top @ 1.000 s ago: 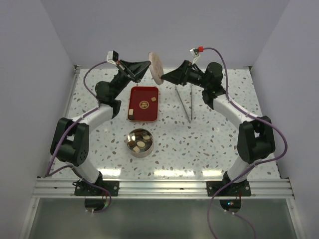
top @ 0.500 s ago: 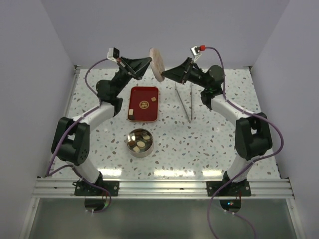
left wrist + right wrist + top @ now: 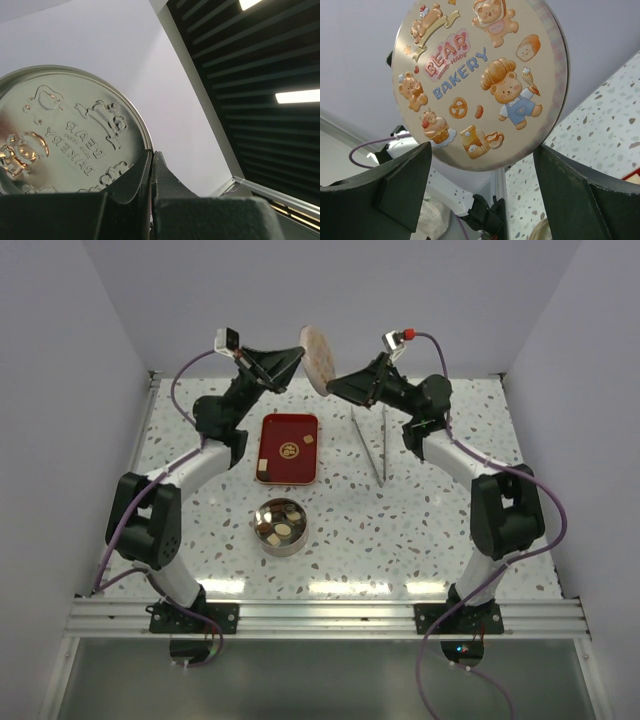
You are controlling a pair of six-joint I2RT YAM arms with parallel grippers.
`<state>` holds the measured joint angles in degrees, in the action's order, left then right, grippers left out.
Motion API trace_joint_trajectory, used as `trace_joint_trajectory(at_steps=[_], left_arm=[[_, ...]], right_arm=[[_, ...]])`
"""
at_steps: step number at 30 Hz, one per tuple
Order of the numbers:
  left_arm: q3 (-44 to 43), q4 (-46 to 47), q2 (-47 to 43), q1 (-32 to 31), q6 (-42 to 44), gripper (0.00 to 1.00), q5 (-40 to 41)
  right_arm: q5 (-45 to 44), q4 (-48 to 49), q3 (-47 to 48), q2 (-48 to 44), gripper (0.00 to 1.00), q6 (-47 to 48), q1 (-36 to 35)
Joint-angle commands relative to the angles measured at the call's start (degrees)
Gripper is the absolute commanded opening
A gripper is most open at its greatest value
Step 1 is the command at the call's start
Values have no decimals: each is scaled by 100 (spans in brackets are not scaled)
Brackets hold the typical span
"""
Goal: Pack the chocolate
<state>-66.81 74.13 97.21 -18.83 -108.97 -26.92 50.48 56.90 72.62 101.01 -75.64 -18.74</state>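
Left pincer [image 3: 298, 360] clamped on lid [image 3: 318, 356] rim | right pincer [image 3: 332, 387] apart, flanking lid | lid's lower edge hidden behind both pincers

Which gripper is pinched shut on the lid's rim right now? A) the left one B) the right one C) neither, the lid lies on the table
A: in its wrist view the left gripper is closed tight on the rim of the lid, while the right gripper has its jaws spread wide.

Printed in pink and blue on round cream metal lid with cartoon bears [image 3: 480, 85]: "BEAR BAKERY". Embossed mirror-reversed on shiny silver underside [image 3: 65, 135] of same lid: "BEAR BAKERY". Smaller lettering unreadable.
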Motion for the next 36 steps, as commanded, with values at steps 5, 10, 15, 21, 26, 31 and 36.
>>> trace_joint_trajectory(at_steps=[5, 10, 15, 21, 26, 31, 36], left_arm=[[431, 3451, -202, -59, -46, 0, -24], [765, 3459, -281, -59, -46, 0, -112], [985, 3459, -352, -51, 7, 0, -182], [1091, 3459, -334, -51, 16, 0, -226], [1082, 3459, -317, -42, -19, 0, -244], [1100, 3459, -325, -42, 16, 0, -218], [1091, 3459, -308, -42, 16, 0, -209]], right_arm=[[-82, 1516, -55, 173, 84, -899, -50], [-187, 1693, -213, 77, 82, -962, -42], [-336, 1561, -353, -160, 81, -716, -24], [-574, 1578, -503, -424, 77, -637, -7], [-776, 1569, -635, -609, 74, -610, -7], [-890, 1596, -767, -758, 74, -523, -7], [-1057, 1788, -846, -776, 72, -601, -7]])
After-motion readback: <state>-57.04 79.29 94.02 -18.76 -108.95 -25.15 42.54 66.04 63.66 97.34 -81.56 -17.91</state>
